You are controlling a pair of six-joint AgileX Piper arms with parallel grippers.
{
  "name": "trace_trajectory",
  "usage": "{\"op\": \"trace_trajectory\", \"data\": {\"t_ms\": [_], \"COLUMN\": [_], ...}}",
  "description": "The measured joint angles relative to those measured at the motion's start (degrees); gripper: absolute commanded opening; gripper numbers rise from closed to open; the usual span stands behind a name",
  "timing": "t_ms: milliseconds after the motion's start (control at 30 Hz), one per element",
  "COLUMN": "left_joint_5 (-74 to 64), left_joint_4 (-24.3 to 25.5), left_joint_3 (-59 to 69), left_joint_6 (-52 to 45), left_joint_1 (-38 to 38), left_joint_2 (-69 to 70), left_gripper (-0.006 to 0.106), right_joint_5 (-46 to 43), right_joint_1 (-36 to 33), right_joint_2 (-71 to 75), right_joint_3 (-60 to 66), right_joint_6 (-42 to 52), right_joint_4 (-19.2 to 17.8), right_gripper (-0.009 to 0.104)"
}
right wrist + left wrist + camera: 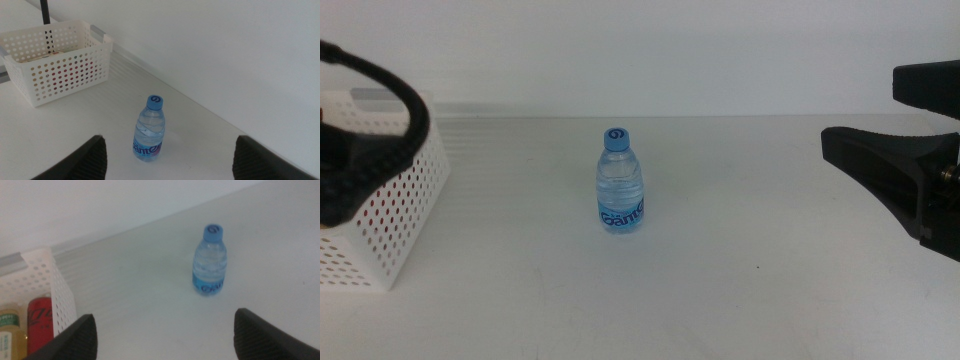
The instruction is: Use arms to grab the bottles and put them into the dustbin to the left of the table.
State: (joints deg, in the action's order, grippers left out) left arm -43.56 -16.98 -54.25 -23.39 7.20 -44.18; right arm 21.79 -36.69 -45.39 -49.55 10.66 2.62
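Observation:
A small water bottle [619,183] with a blue cap and blue label stands upright in the middle of the table [740,290]. Nothing touches it. The white perforated dustbin [390,220] sits at the left edge. In the left wrist view a red can [40,327] and a bottle of yellow liquid [10,337] lie inside the dustbin [47,275]. My left gripper [164,317] hangs open beside the dustbin, facing the water bottle [210,262]. My right gripper [860,112] is open at the right edge, well away from the bottle [148,132].
The left arm [345,170] and its black cable [405,100] hang over the dustbin's near side. A white wall runs along the table's far edge. Bare tabletop lies all around the water bottle.

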Motion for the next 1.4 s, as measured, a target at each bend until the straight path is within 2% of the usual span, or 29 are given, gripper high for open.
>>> {"op": "trace_trajectory", "data": {"t_ms": [167, 267, 433, 600, 700, 800, 1133, 1233, 1333, 1400], "left_joint_5": [6.0, 11.7, 18.4, 31.0, 39.8, 45.6, 49.1, 50.3, 53.9, 56.4], "left_joint_4": [-1.9, -5.1, -13.7, -23.7, -28.2, -30.6, -32.7, -31.7, -23.2, -14.2], "left_joint_3": [0.0, 0.0, 0.2, 6.5, 12.1, 15.6, 17.2, 18.3, 21.4, 24.0], "left_joint_6": [1.4, 0.3, -10.1, -22.1, -27.8, -30.1, -30.4, -28.1, -17.4, -7.0], "left_joint_1": [0.0, 0.0, 3.5, 11.1, 16.9, 20.9, 22.7, 22.9, 24.3, 25.7], "left_joint_2": [-0.4, -2.2, -7.2, -9.3, -9.3, -9.3, -10.0, -10.0, -10.0, -10.0], "left_gripper": [0.090, 0.090, 0.090, 0.090, 0.090, 0.090, 0.090, 0.090, 0.090, 0.090], "right_joint_5": [0.0, 0.0, 0.0, 0.0, 0.0, 0.0, 0.0, 0.1, 0.1, 0.1], "right_joint_1": [0.0, 0.0, 0.0, 0.0, 0.0, 0.0, 0.0, 0.0, 0.0, 0.0], "right_joint_2": [0.0, 0.0, 0.0, 0.0, 0.0, 0.0, 0.0, 0.0, 0.0, -0.1], "right_joint_3": [0.0, 0.0, 0.0, 0.0, 0.0, 0.0, 0.0, 0.0, 0.0, 0.0], "right_joint_6": [0.0, 0.0, 0.0, 0.0, 0.0, 0.0, 0.0, 0.0, 0.0, 0.0], "right_joint_4": [0.0, 0.0, 0.0, 0.0, 0.0, 0.0, 0.0, 0.0, 0.0, 0.0], "right_gripper": [0.066, 0.066, 0.066, 0.066, 0.066, 0.066, 0.066, 0.066, 0.066, 0.066]}}
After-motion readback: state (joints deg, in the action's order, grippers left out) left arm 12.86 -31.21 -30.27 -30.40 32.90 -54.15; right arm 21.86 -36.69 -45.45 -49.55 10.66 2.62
